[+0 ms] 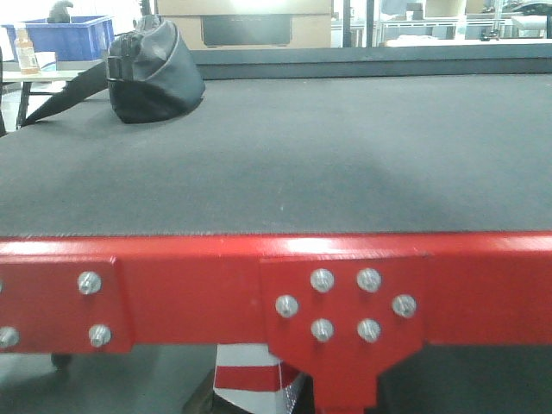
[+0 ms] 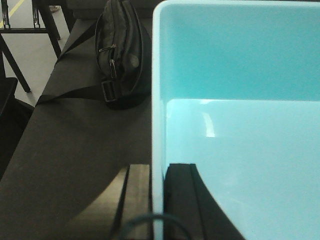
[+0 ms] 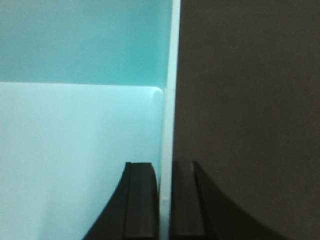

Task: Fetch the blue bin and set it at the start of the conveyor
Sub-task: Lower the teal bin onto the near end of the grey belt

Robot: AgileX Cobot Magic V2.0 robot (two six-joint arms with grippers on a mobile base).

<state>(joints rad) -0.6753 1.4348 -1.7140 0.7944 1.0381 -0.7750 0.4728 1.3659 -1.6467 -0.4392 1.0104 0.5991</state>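
The blue bin (image 2: 240, 150) fills the right of the left wrist view and the left of the right wrist view (image 3: 75, 125); it is out of sight in the front view. My left gripper (image 2: 157, 200) is shut on the bin's left wall, one finger inside and one outside. On the right wall my right gripper (image 3: 165, 200) is shut the same way. The conveyor start's dark grey belt (image 1: 302, 164) with its red bolted frame (image 1: 198, 285) lies beneath the bin (image 2: 75, 150) (image 3: 250, 100). Whether the bin touches the belt I cannot tell.
A black bag (image 1: 151, 73) with a strap lies on the belt's far left, close to the bin's far left corner (image 2: 122, 55). Behind it a dark blue crate (image 1: 65, 39) and a bottle (image 1: 27, 52) stand on a side table. Black table legs (image 2: 12, 60) stand off the belt's left edge.
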